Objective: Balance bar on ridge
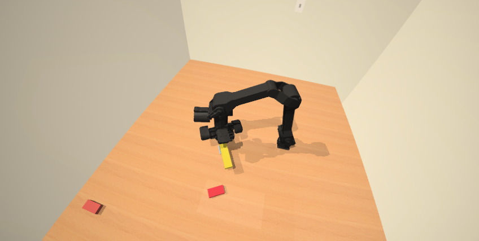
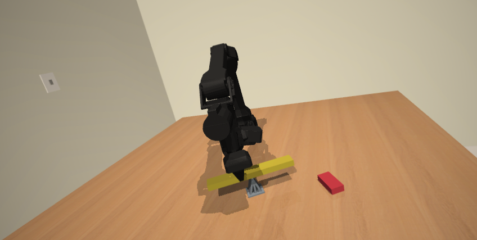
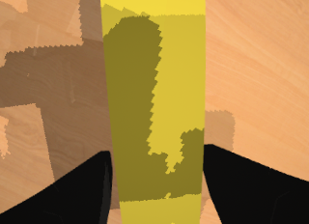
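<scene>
Here's the yellow bar (image 1: 226, 157) (image 2: 275, 164) (image 3: 179, 89), lying across the top of the small grey ridge (image 1: 220, 149) (image 2: 255, 189), and both of its ends are up off the wooden table (image 1: 302, 198) (image 2: 385, 154) (image 3: 261, 65)! It runs at a slant through the exterior view, its shadow falling on the wood below, though whether it's truly level I can't tell from this angle. And look at the gripper (image 1: 223, 141) (image 2: 246, 173) (image 3: 156, 157): the fingers are open, just a little wider than the bar, one down each side of it, with a sliver of space showing in the wrist view. No grip on it, but they're right there beside it! Above, the black arm (image 1: 250, 94) (image 2: 219, 60) arches over and points its wrist down at the bar. Well apart from the ridge, a flat red block (image 1: 216, 191) (image 2: 330, 182) lies on the table, and the top view picks up a second, duller red block (image 1: 92, 206) out near the table's edge, over by the grey wall
</scene>
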